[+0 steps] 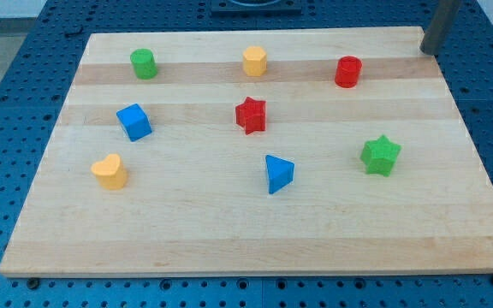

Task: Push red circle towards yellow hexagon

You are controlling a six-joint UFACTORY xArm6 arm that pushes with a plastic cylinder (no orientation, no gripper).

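Note:
The red circle (347, 72) stands near the board's top right. The yellow hexagon (254, 62) stands at the top middle, to the left of the red circle with a bare gap between them. My rod comes in at the view's top right corner, and my tip (429, 51) rests at the board's top right edge, up and to the right of the red circle, apart from it.
A green circle (143, 63) sits at the top left. A red star (251, 115) is mid-board, a blue cube (133, 121) and a yellow heart (109, 171) on the left, a blue triangle (278, 173) lower middle, a green star (380, 155) at the right. The wooden board (229, 239) lies on a blue perforated table.

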